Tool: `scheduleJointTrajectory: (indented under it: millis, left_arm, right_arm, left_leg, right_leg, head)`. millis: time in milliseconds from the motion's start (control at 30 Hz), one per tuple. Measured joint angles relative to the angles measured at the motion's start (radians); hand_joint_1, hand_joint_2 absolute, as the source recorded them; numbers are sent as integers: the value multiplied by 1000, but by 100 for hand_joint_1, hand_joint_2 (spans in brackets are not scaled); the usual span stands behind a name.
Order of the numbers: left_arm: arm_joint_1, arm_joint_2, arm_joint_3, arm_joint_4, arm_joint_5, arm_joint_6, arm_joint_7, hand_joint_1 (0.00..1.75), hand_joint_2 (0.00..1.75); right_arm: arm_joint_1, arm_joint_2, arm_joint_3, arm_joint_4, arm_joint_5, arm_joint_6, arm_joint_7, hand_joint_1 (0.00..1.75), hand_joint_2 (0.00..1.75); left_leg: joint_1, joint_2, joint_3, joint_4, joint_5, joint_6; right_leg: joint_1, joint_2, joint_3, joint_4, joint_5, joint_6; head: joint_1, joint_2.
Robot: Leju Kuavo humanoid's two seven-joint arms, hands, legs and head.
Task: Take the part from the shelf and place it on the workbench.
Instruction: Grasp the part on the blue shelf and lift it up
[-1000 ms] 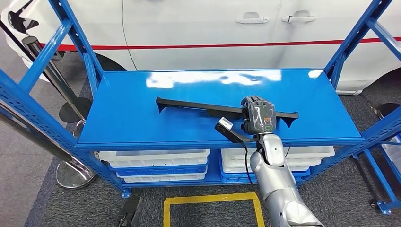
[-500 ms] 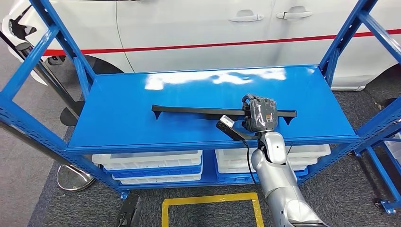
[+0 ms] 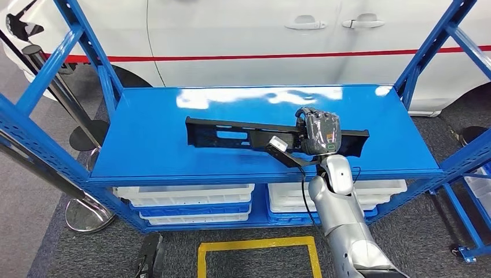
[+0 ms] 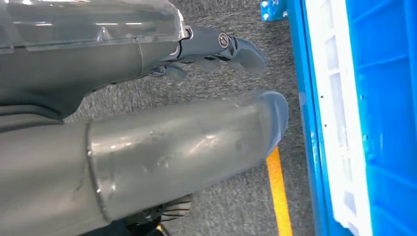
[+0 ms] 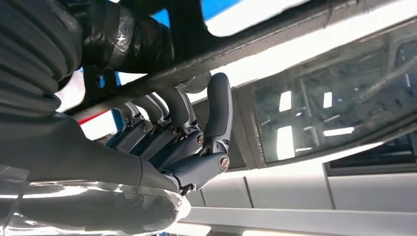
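A long, narrow black part (image 3: 243, 134) stretches left to right across the top deck of a blue metal shelf (image 3: 150, 156), its long axis roughly parallel to the shelf's front edge. The robot's right hand (image 3: 319, 133) is wrapped around the part well toward its right end, so most of the length sticks out to the left of the grip. The right wrist view shows the dark fingers (image 5: 196, 123) curled over the bar's edge, holding it. The part seems tipped up on edge, its broad slotted face turned toward the camera; whether its lower edge touches the deck cannot be told. The left hand (image 4: 221, 46) hangs low beside the shelf's bottom tier, over grey carpet and a yellow floor line (image 4: 278, 191), with nothing in it; its fingers are open and extended. Blue uprights (image 3: 431, 49) rise at both back corners, and a white car (image 3: 301, 35) stands close behind the shelf. The way out is toward the robot, over the open front edge; the long left overhang is likely to sag or swing, and needs to stay away from the left uprights.
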Motion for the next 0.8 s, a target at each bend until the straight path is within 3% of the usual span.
scheduleJointTrajectory:
  millis: [33, 133, 200, 267, 333, 367, 433, 500, 533, 567, 600, 667, 700, 800]
  left_arm:
    - [0, 0, 5, 0, 7, 5, -3, 0, 44]
    - [-1, 0, 15, 0, 19, 27, -20, 0, 175]
    - [-1, 1, 17, 0, 19, 37, -33, 0, 175]
    - [4, 1, 17, 0, 11, 25, -44, 0, 175]
    - [14, 1, 17, 0, 3, 2, -52, 0, 175]
    - [20, 1, 16, 0, -3, -7, -53, 0, 175]
    - [33, 1, 14, 0, -14, -19, -51, 0, 175]
    - [49, 1, 9, 0, -27, -28, -45, 0, 175]
    - [58, 1, 6, 0, -33, -32, -39, 0, 175]
    - [65, 1, 2, 0, -41, -37, -32, 0, 175]
    - [72, 1, -2, 0, -47, -44, -26, 0, 175]
    - [81, 2, -12, 0, -57, -59, -19, 0, 175]
    - [84, 2, -17, 0, -60, -67, -18, 0, 175]
    - [93, 2, -26, 0, -65, -79, -17, 0, 175]
  right_arm:
    - [0, 1, 0, -9, -9, 0, -17, 175, 175]
    - [1, 17, 0, -62, -38, 0, -86, 175, 175]
    - [10, 39, 0, -113, -54, 0, -132, 175, 175]
    - [33, 65, 7, -177, -63, 0, -160, 175, 175]
    - [61, 90, 36, -250, -64, 0, -171, 175, 175]
    - [72, 100, 61, -285, -61, 0, -169, 175, 175]
    - [94, 115, 130, -349, -52, 0, -151, 175, 175]
    - [117, 122, 206, -403, -45, 0, -118, 175, 175]
    - [125, 124, 241, -424, -42, 0, -98, 175, 175]
    - [130, 125, 275, -444, -37, 1, -76, 175, 175]
    - [131, 125, 307, -465, -30, 1, -52, 175, 175]
    - [124, 123, 364, -502, -21, 1, -1, 175, 175]
    - [117, 120, 388, -516, -21, 1, 21, 175, 175]
    - [95, 110, 444, -540, -32, 1, 53, 175, 175]
  left_leg:
    - [0, -1, 0, 3, -2, -1]
    - [-2, -2, -3, 19, -14, -12]
    - [-6, -2, -8, 25, -19, -21]
    - [-6, -3, -8, 24, -20, -30]
    - [-3, -2, -14, 45, -39, -40]
    - [-3, -2, -29, 80, -63, -45]
    - [-1, -2, -86, 206, -126, -51]
    - [-1, -2, -136, 302, -152, -52]
    - [-1, -2, -137, 298, -136, -49]
    - [-2, -2, -119, 253, -103, -45]
    - [-3, -2, -87, 181, -65, -38]
    - [-9, -2, -30, 62, -22, -25]
    - [-12, -2, -18, 34, -16, -21]
    - [-12, -2, -12, 18, -12, -15]
  right_leg:
    - [-1, 0, 6, -15, 20, 0]
    - [-1, -2, 92, -196, 106, -5]
    - [2, -1, 115, -249, 113, -13]
    - [4, -1, 116, -251, 112, -24]
    - [3, -1, 119, -255, 113, -37]
    - [1, -1, 121, -257, 113, -43]
    - [3, 0, 124, -257, 110, -51]
    - [8, 0, 127, -256, 106, -55]
    - [10, 1, 128, -255, 105, -56]
    - [11, 2, 130, -254, 103, -57]
    - [13, 3, 132, -254, 101, -57]
    - [16, 4, 133, -253, 99, -52]
    - [17, 3, 132, -253, 99, -48]
    - [15, 3, 133, -255, 99, -33]
  head:
    - [0, 0]
    - [0, 0]
    - [0, 0]
    - [0, 0]
    - [0, 0]
    - [0, 0]
    - [-1, 0]
    - [-1, 0]
    - [-1, 0]
    - [-1, 0]
    - [-1, 0]
    - [-1, 0]
    - [0, 0]
    - [0, 0]
